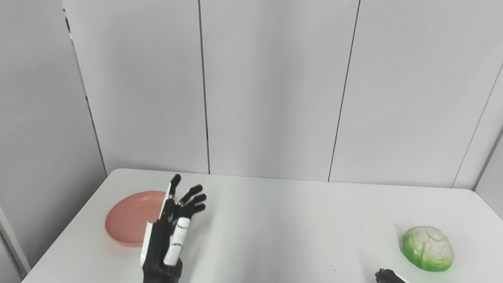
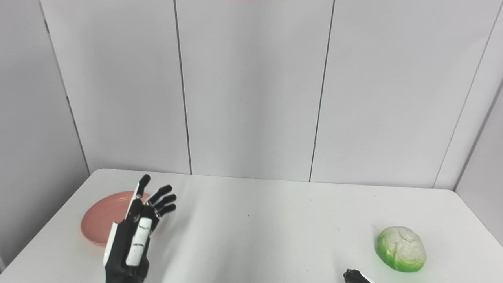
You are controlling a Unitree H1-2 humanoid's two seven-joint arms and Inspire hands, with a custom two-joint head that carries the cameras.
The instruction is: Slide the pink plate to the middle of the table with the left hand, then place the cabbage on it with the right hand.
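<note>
We see the left robot hand (image 1: 171, 232) raised over the bench (image 1: 275, 220), fingers spread apart, holding nothing. The pink plate (image 1: 129, 220) lies just to its left and partly behind it, near the bench's left edge, not yet in the middle. We can't tell if the hand touches the plate's rim; it looks just beside it. The right robot hand (image 1: 387, 276) barely shows at the bottom edge, only dark fingertips, so we cannot tell how open it is. The cabbage (image 1: 428, 248) sits just beyond and right of that hand, well apart from the plate.

Handling, our guess: the plate looks stiff, light, smooth, likely to slide easily on the bench; press on the rim or the inner face and drag right. The cabbage looks rounded and may roll; wrap the fingers over its top and sides.
</note>
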